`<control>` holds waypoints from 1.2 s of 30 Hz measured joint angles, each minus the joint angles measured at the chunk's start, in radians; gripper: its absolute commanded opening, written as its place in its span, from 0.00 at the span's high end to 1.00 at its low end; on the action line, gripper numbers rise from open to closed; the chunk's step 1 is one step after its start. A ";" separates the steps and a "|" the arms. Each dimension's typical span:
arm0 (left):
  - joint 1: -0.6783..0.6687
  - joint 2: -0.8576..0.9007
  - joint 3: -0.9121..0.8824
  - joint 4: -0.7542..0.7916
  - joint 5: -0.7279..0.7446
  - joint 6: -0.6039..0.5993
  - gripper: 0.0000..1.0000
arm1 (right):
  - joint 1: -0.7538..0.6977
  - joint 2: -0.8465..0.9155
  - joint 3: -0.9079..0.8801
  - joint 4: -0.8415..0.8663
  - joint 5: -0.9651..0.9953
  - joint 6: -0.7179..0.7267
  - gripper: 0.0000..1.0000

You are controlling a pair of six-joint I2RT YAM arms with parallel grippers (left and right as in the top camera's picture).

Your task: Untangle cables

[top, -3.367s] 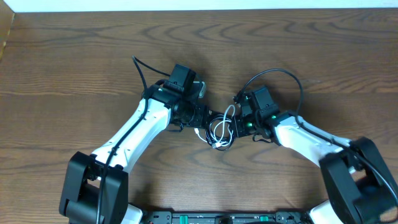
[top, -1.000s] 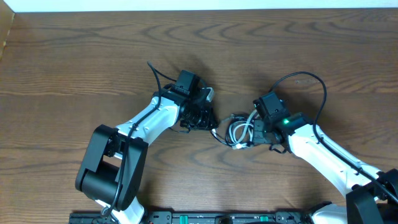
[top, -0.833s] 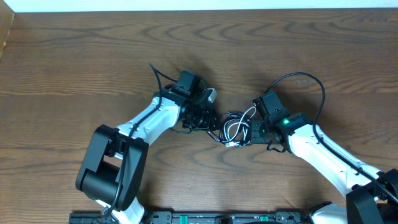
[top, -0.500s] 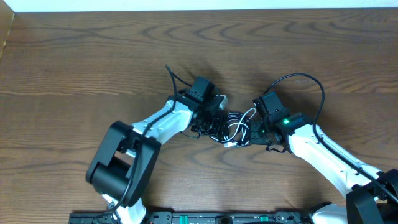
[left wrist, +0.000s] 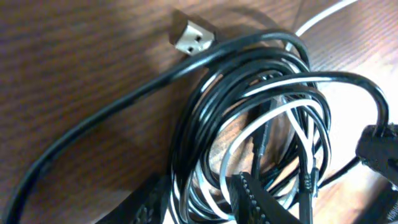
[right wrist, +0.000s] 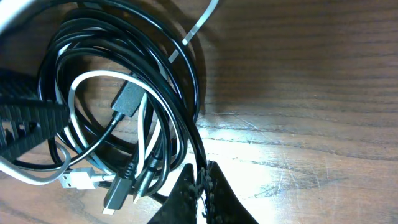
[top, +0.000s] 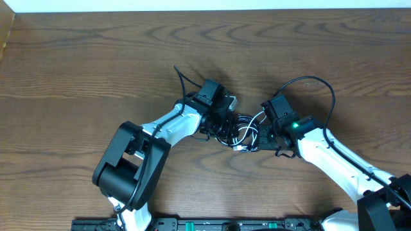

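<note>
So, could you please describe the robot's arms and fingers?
The left arm and right arm have white shells and black joints. Each trails a thick black cable from a black wrist block; the right wrist shows a green light. The fingers are black and ribbed.

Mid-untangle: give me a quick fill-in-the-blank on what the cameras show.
The right gripper has its jaws shut on a ___ strand.
In the overhead view the tangle lies ___ the left gripper and the right one.
Looped through the black cable is a ___ cable.
Missing: black; between; white.
</note>
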 measured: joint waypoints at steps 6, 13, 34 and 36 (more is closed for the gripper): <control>-0.016 -0.006 0.002 0.014 -0.074 -0.003 0.59 | 0.000 0.000 0.000 -0.002 0.000 0.000 0.98; -0.084 -0.008 0.015 0.019 -0.181 -0.003 0.69 | 0.000 0.000 0.000 -0.004 0.000 0.000 0.98; -0.012 -0.296 0.021 -0.189 -0.098 -0.007 0.93 | 0.000 0.000 0.000 0.007 0.004 0.003 0.81; -0.012 -0.336 0.021 -0.203 -0.076 -0.007 0.92 | 0.000 0.000 0.000 0.037 -0.017 -0.003 0.76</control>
